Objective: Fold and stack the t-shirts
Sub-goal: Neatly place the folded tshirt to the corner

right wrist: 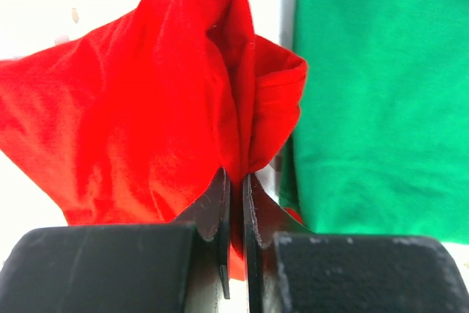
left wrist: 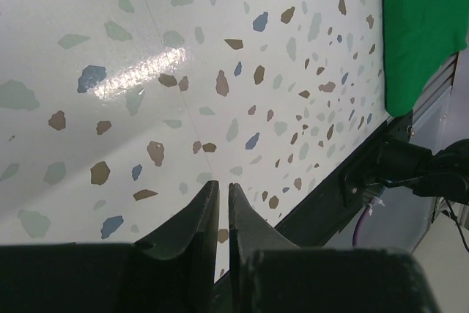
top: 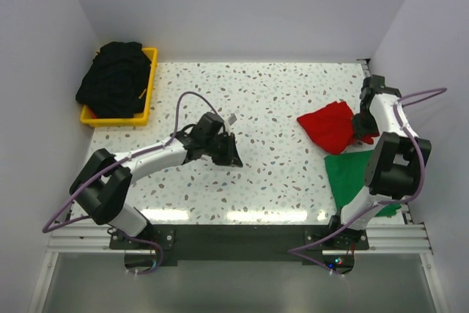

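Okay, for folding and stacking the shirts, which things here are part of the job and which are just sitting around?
Part of the job:
- red shirt, pinched in the right gripper
- green shirt, flat by the right arm
- black shirts, heaped in the tray

Just there:
- yellow tray
- table
- left gripper, nearly shut, holding nothing

Bright red cloth t-shirt [top: 330,125], plain green cloth t-shirt [top: 350,174], black crumpled shirts [top: 116,77] in a yellow plastic tray [top: 149,90] — white speckled terrazzo surface [top: 278,93].
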`<action>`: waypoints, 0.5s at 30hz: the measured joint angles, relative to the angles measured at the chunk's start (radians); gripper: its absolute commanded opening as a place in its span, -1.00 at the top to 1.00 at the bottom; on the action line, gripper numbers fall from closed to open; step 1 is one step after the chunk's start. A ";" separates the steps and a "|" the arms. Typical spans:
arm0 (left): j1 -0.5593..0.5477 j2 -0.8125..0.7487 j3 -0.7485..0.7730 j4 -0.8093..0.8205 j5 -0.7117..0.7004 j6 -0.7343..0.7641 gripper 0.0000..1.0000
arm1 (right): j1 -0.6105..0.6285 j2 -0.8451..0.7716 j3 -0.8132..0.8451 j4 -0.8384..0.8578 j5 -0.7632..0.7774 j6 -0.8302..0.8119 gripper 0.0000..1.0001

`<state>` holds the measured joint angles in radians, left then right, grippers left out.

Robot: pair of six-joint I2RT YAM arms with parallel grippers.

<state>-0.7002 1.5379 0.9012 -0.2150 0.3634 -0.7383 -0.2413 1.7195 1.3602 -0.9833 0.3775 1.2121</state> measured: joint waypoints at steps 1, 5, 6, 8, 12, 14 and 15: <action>0.000 -0.002 0.000 0.000 0.000 0.000 0.70 | 0.000 -0.006 0.002 -0.012 0.001 0.000 1.00; 0.000 -0.017 -0.005 0.002 0.000 0.000 0.70 | 0.000 -0.054 0.028 -0.071 0.018 0.001 1.00; 0.000 -0.022 -0.009 0.004 0.000 0.000 0.70 | 0.000 -0.073 0.037 -0.087 0.026 0.000 1.00; 0.000 -0.030 -0.016 0.004 0.000 0.000 0.70 | 0.000 -0.115 0.057 -0.116 0.043 0.000 1.00; -0.001 -0.037 -0.024 0.007 0.000 -0.001 0.70 | 0.000 -0.193 0.086 -0.166 0.082 -0.005 1.00; -0.003 -0.042 -0.031 0.009 0.000 -0.002 0.70 | 0.000 -0.229 0.087 -0.187 0.092 -0.011 1.00; -0.005 -0.044 -0.033 0.009 0.000 -0.002 0.70 | 0.000 -0.243 0.087 -0.195 0.098 -0.016 1.00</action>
<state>-0.7052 1.4937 0.8680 -0.2062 0.3630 -0.7403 -0.2417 1.4761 1.4471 -1.1786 0.4751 1.1961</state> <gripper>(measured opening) 0.151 0.041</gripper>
